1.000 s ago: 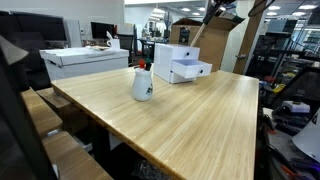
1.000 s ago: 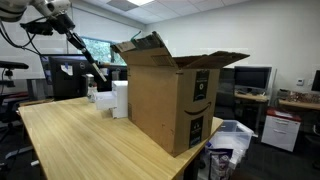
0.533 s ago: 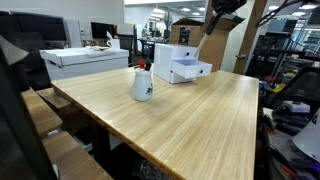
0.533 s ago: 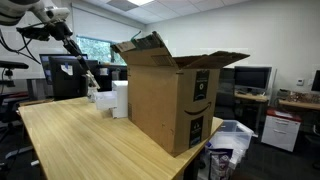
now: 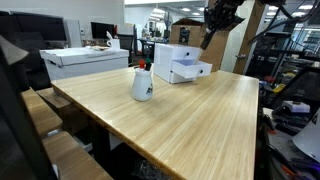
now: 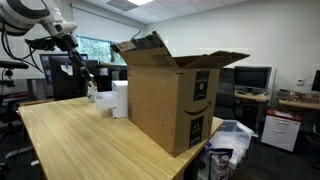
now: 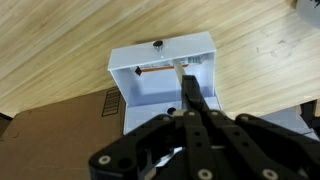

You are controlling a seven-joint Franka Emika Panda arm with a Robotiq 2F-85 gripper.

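My gripper (image 7: pixel 190 103) hangs high over the far end of the wooden table, shut on a long thin pale stick (image 5: pixel 208 37) that slants down toward a small white drawer unit (image 5: pixel 180 62). In the wrist view the unit (image 7: pixel 160 55) lies right below the jaws. Its drawer (image 7: pixel 165 88) is pulled out, with something thin and orange inside. In both exterior views the gripper (image 5: pixel 221 14) (image 6: pixel 62 30) is just above the open drawer, and the stick's lower end reaches into it. I cannot tell if the stick touches it.
A white jar with red and green pens in it stands on the table (image 5: pixel 190 120) in front of the unit. A large open cardboard box (image 6: pixel 170 95) stands next to the unit. A white printer-like box (image 5: pixel 85 62) sits on a desk behind. Monitors and clutter surround the table.
The gripper has moved down toward the drawer unit and the stick now hangs steeper. The unit, the jar and the box have not moved.
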